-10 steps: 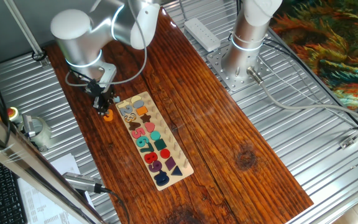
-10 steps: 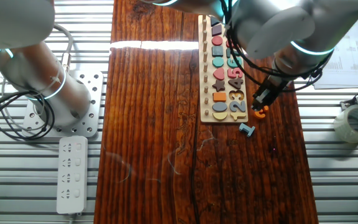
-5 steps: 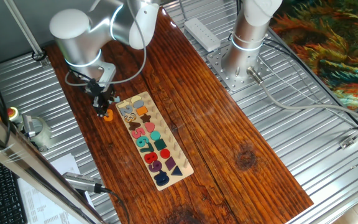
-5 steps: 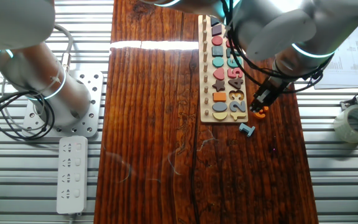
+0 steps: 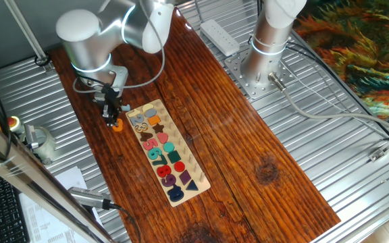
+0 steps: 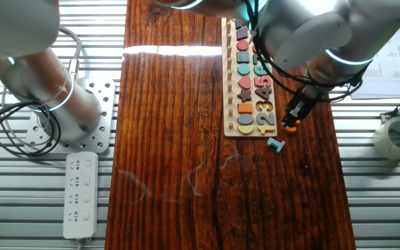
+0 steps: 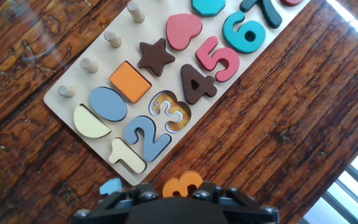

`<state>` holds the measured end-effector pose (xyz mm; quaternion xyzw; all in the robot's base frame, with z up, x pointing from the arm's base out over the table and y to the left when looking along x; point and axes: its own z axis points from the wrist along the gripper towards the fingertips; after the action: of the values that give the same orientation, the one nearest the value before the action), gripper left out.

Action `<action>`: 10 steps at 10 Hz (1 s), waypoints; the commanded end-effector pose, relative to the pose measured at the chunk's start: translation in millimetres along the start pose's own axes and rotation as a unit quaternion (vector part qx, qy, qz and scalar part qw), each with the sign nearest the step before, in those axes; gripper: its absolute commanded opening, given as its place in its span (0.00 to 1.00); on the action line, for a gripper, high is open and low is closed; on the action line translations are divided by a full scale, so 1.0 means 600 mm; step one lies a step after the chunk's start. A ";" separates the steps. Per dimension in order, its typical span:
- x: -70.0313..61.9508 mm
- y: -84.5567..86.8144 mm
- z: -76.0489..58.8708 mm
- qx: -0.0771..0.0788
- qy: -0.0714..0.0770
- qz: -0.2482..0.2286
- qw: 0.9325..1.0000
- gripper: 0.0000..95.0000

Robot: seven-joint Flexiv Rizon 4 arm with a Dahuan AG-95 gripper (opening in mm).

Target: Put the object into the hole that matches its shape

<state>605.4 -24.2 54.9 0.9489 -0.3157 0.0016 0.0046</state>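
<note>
The orange digit-3 piece (image 7: 182,183) lies on the wooden table just off the low-number end of the puzzle board (image 7: 67,109). It also shows in one fixed view (image 5: 117,125) and in the other fixed view (image 6: 290,128). My gripper (image 7: 174,200) is right over it, a finger on each side; the fingertips are hidden, so I cannot see whether they touch it. The gripper also shows in the fixed views (image 5: 111,115) (image 6: 296,117). The empty 3-shaped recess (image 7: 169,112) sits between the blue 2 and the brown 4, and shows in the other fixed view (image 6: 264,105).
A small light blue piece (image 7: 110,185) lies on the table beside the orange one, near the board's corner (image 6: 276,144). Other digits and shapes fill the board. A power strip (image 6: 80,196), an arm base (image 6: 82,114) and a tape roll (image 6: 398,137) lie off the wood.
The arm has shifted slightly and the gripper now covers more of the orange piece in the other fixed view. The piece and the board have not moved.
</note>
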 end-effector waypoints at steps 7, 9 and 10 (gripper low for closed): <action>0.001 -0.001 0.028 -0.005 0.005 -0.016 1.000 0.60; 0.001 0.001 0.034 -0.002 0.004 -0.023 1.000 0.60; 0.000 0.001 0.039 -0.001 0.004 -0.028 1.000 0.60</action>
<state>604.7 -25.6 30.5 0.9577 -0.2876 0.0052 0.0062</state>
